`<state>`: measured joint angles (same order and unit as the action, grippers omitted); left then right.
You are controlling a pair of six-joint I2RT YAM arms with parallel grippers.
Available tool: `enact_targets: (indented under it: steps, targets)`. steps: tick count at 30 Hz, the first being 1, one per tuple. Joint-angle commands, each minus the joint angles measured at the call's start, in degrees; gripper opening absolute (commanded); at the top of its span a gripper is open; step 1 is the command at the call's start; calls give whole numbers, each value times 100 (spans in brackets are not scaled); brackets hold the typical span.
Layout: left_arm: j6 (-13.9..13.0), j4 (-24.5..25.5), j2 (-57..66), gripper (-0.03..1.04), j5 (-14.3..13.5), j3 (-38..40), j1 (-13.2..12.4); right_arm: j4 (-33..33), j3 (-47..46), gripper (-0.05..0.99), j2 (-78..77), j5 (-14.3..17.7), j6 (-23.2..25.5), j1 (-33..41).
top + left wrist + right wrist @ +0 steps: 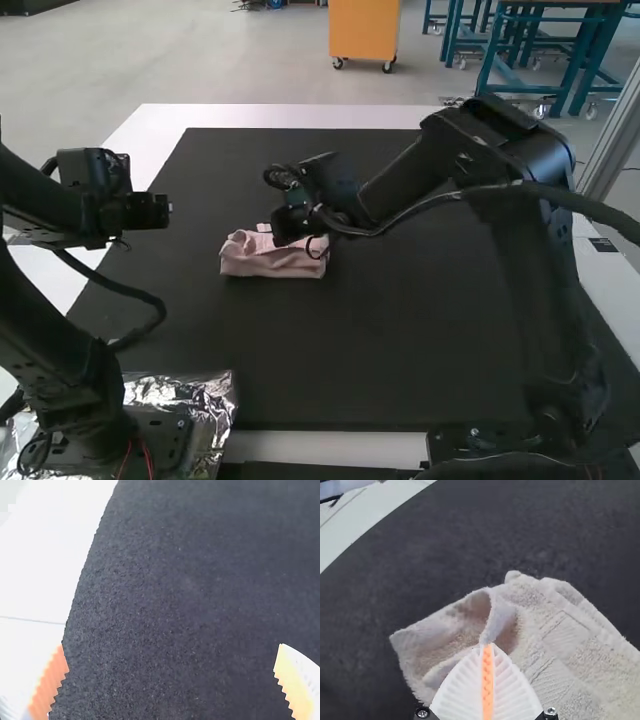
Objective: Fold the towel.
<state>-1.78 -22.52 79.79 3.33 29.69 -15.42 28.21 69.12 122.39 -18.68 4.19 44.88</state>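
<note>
The left arm (65,355) stands well to the left of the pink towel (272,265), which is the landmark here. Its gripper (172,651) is apart from the towel, on the towel's left, over the edge where the black mat (400,330) gives way to white tabletop (140,135). Its ribbed fingers are wide apart with nothing between them. Crumpled foil (210,400) lies nearer the camera than the towel, beside that arm's base.

The towel itself lies on the mat as a small, low bundle, longer from side to side than from front to back, with a thick rounded edge facing the camera. Most of the folding looks done, since several layers seem stacked in a compact shape. The finish is not there yet: in the right wrist view one end gapes in a loop, and a ridge of cloth stands up instead of lying flat.

At the towel, the right gripper (488,645) has its fingers together, clamped on that raised ridge. The right arm (545,270) stands to the right of the towel and reaches across to it.

What seems left is small: laying the pinched part down, closing the loop, pressing the layers level and letting go. Releasing too early could leave the end puffed open.
</note>
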Motion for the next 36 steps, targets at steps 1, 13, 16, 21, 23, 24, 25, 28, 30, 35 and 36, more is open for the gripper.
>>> enact_targets:
  steps: [1, 13, 16, 21, 23, 24, 25, 28, 30, 35, 36]
  targets:
    - [-253, -50, -174, 97, -535, 10, 39, 176, 5, -2, 154, -13, 118, -32]
    - [-270, 495, -693, 97, -738, 300, 461, 554, 268, -2, 1252, 66, 126, -23]
    - [-209, 679, -877, 97, -711, 458, 610, 546, 339, -2, 1323, 66, 144, -41]
    - [-103, 934, -1211, 97, -685, 687, 804, 203, 409, 6, 1041, 66, 126, -173]
    - [-50, 1066, -1343, 97, -685, 784, 874, 80, 321, 30, 549, 66, 126, -331]
    - [-6, 1163, -1413, 97, -676, 845, 918, 71, 268, 42, 277, 83, 144, -410]
    - [38, 1242, -1475, 97, -676, 889, 944, 36, 242, 52, -4, 110, 205, -489]
    - [46, 1409, -1695, 97, -667, 995, 1032, -298, 216, 85, -875, 180, 223, -744]
    - [46, 1470, -1870, 97, -659, 1056, 1103, -518, 189, 91, -1499, 189, 223, -938]
    - [46, 1672, -2407, 97, -623, 1170, 1296, -659, 49, 91, -3125, 461, 188, -1412]
    - [46, 1743, -2556, 97, -571, 1197, 1340, -676, 31, 91, -3450, 602, 153, -1491]
